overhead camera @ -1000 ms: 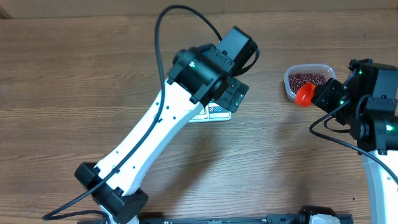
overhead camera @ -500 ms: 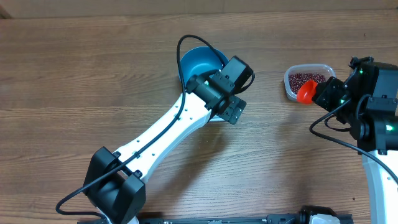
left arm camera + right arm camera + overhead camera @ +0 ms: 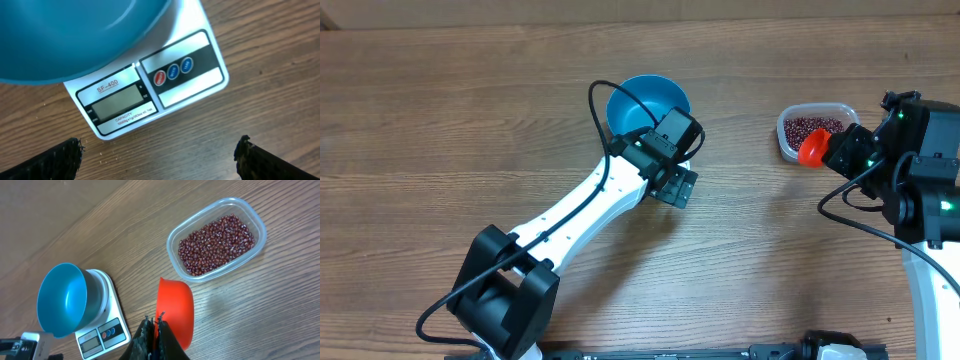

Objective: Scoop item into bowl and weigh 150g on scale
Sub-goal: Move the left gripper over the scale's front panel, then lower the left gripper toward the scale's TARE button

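The blue bowl (image 3: 648,105) stands empty on the white scale (image 3: 119,102), whose display is blank. My left gripper (image 3: 160,155) hovers open just in front of the scale's button edge, nothing between its fingers; from overhead it covers most of the scale. The dark red beans (image 3: 216,244) lie in a clear tub (image 3: 815,128) to the right. My right gripper (image 3: 156,322) is shut on the handle of a red scoop (image 3: 175,311), held just beside the tub's near left side. The scoop looks empty.
The left arm (image 3: 570,220) stretches diagonally from the near-left base to the scale. The right arm's base (image 3: 920,190) stands at the right edge. Bare wooden tabletop lies between scale and tub.
The left arm has drawn back toward the near side and lowered, uncovering the blue bowl on the scale. Its jaws stay open. The right arm and scoop have not moved.
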